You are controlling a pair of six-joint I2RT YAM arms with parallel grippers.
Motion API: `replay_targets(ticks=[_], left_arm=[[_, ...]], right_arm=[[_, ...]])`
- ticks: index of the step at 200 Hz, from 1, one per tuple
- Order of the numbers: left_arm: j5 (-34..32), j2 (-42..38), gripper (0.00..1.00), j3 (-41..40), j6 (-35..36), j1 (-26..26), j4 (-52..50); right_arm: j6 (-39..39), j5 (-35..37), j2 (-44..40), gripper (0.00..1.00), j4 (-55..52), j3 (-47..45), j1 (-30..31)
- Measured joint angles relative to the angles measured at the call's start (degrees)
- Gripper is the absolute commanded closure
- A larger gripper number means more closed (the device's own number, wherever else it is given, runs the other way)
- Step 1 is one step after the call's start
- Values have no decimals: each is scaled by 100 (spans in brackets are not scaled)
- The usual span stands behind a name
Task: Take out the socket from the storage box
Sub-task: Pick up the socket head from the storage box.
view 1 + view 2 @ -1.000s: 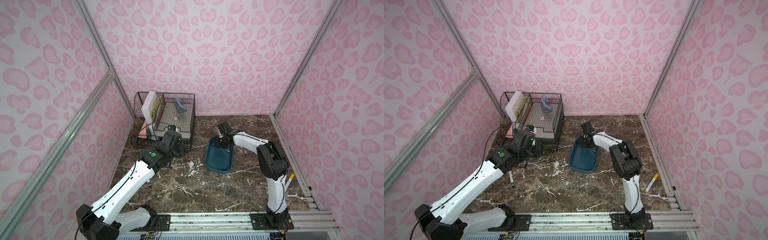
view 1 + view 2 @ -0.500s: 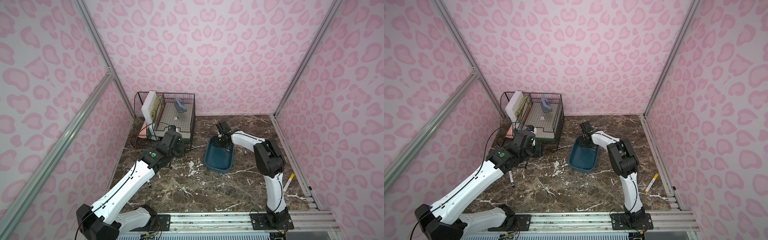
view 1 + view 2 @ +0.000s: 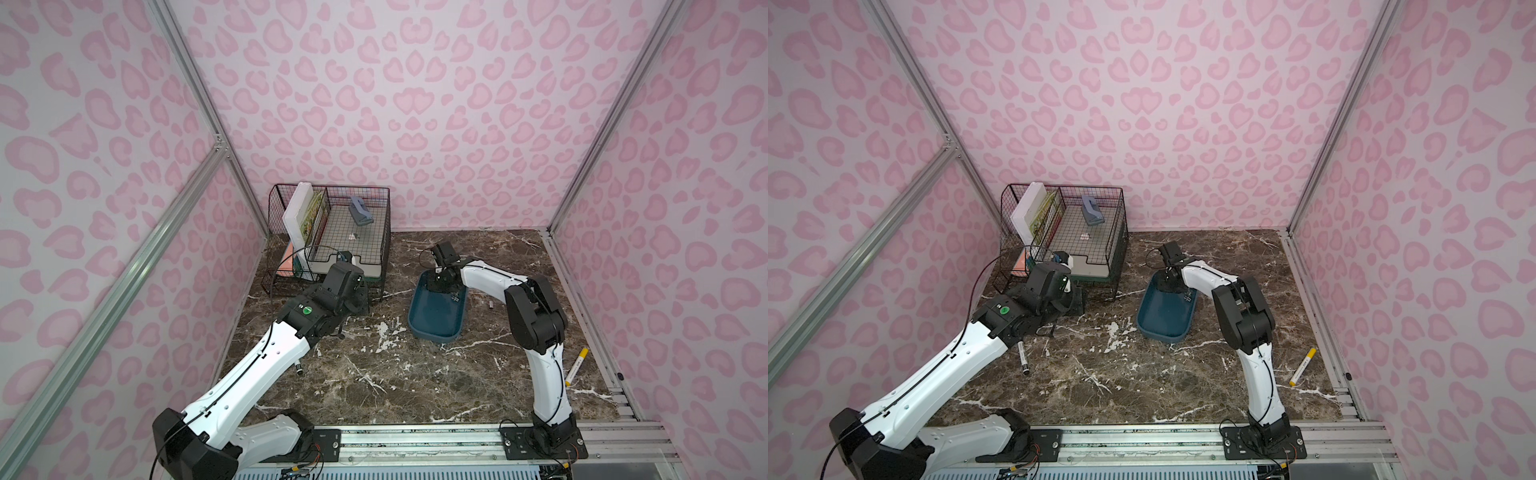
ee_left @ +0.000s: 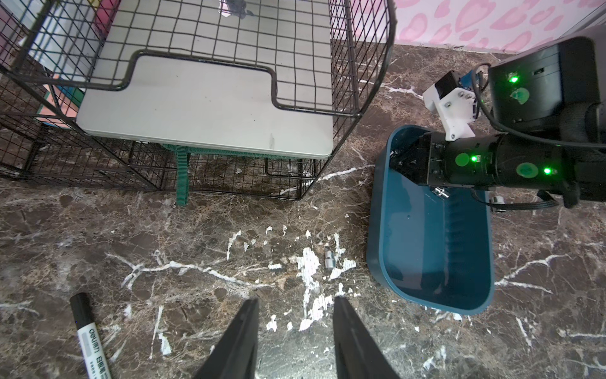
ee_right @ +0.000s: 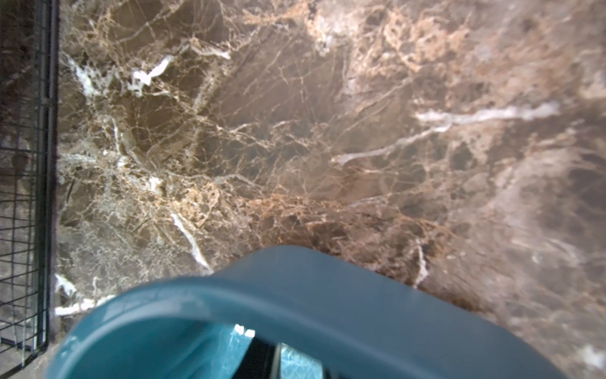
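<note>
The storage box (image 3: 435, 322), a dark teal tub, lies on the marble right of centre, seen in both top views (image 3: 1165, 322) and in the left wrist view (image 4: 429, 262). My right gripper (image 3: 439, 283) reaches down into its far end, close to the end wall (image 5: 295, 288). Only blurred dark fingers (image 5: 259, 357) show there, so their state is unclear. One small silver socket (image 4: 441, 192) lies on the box floor beside that gripper. My left gripper (image 4: 295, 305) hovers open and empty over the marble left of the box.
A second socket (image 4: 329, 262) lies on the marble left of the box, a third (image 3: 491, 305) to its right. The black wire rack (image 3: 332, 232) stands at the back left. A black marker (image 3: 1022, 358) and a yellow marker (image 3: 575, 365) lie on the table.
The right arm has shifted slightly to the left, with its gripper staying in the far end of the box. The left arm has not moved.
</note>
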Motion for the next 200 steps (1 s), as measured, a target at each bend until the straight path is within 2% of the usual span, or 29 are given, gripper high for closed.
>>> replay_targets(ticks=[77,162,200], left_arm=[[15,0,58,-9,-2,0,22],[293,306,58,127,-2,0,31],[557,640,58,358,0,0,42]], right_arm=[[-72,44,-352,83,-203,-293,114],[-221,48,-1703,85,-339,-1110,179],[-313,59,-2433,85,-391,-1635,20]])
